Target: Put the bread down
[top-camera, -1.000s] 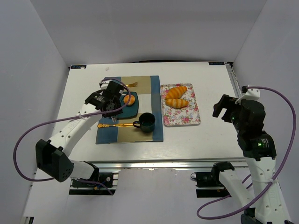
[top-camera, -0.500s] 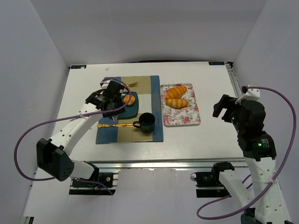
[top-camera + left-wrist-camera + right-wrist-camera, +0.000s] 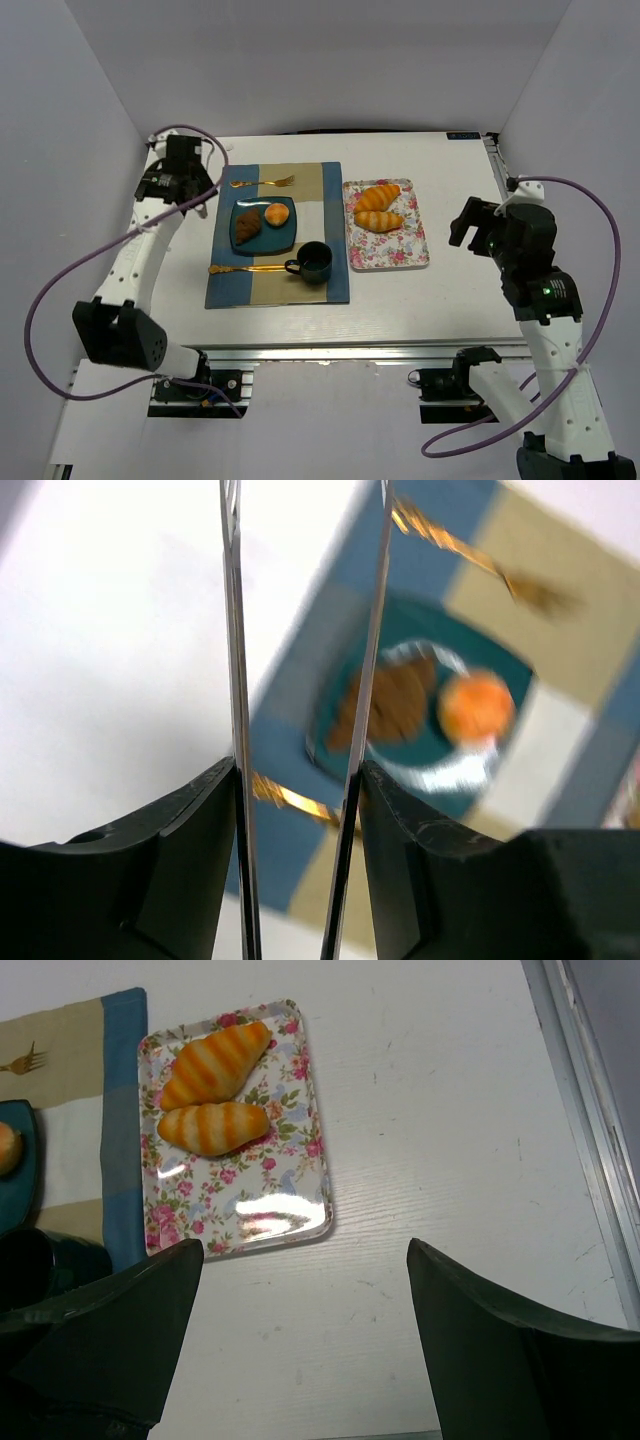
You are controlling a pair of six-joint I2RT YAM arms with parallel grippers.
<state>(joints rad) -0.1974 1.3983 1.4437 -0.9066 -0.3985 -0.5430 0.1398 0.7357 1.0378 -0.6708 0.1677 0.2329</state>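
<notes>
— At upper left of the overhead view stands the left gripper (image 3: 188,185). Where was it half a second ago?

— Over the teal plate (image 3: 282,241) at centre left, hiding the plate's left half. It has since drawn back toward the table's far left corner, and the plate now shows in full.

— What does the plate carry?

— Two pieces: a brown bread (image 3: 247,224) on its left half and a round orange bun (image 3: 276,213) just beside it. Whether they touch cannot be told. The left wrist view, blurred by motion, shows both lying within the rim.

— And the tools?

— The left fingers (image 3: 233,680) stand a moderate gap apart with nothing between them. The right gripper (image 3: 300,1250) is spread wide and empty. It hangs over bare table to the right of the floral tray (image 3: 395,252), where two striped croissants (image 3: 380,220) lie side by side.

— What does this mean for the task?

— The brown bread appears released onto the plate, so this placement is judged done. Whether the tray's croissants must follow cannot be told from the task line.

— What else is shown?

— A dark mug (image 3: 314,261), a gold fork (image 3: 262,182) and a gold utensil (image 3: 245,268), all on the blue-and-tan placemat (image 3: 335,190).
</notes>
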